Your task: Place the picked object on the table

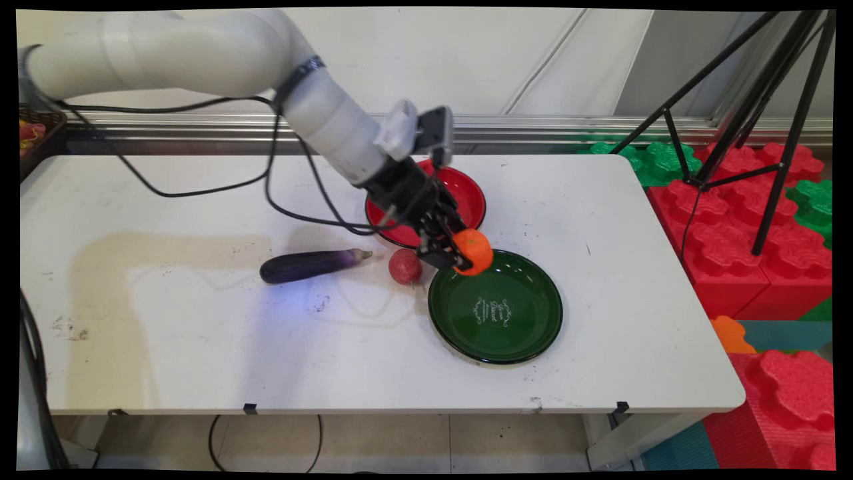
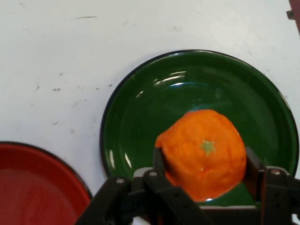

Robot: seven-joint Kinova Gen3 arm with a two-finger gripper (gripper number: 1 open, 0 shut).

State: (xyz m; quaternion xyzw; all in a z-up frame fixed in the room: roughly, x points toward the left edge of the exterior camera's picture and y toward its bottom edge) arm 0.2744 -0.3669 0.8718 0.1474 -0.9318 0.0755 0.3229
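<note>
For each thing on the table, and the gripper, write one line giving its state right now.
gripper: shut on the orange, above the green plate's rim.
orange: held, off the table.
green plate: flat, empty.
red plate: flat, partly hidden by the arm.
eggplant: lying on its side.
red fruit: resting beside the green plate.

Green plate [image 2: 140, 117]: glossy, enamel-like sheen. Orange [image 2: 204, 157]: matt, slightly rough skin. Desk [image 1: 200, 347]: white, matt, scuffed and stained

1. Your arm [image 1: 200, 60] enters from the picture's upper left and slopes down toward four o'clock.
2. Your gripper [image 1: 460, 257] sits at the arm's low end, near table centre.
3. Both fingers [image 2: 158, 161] are clamped on a load, one per side.
</note>
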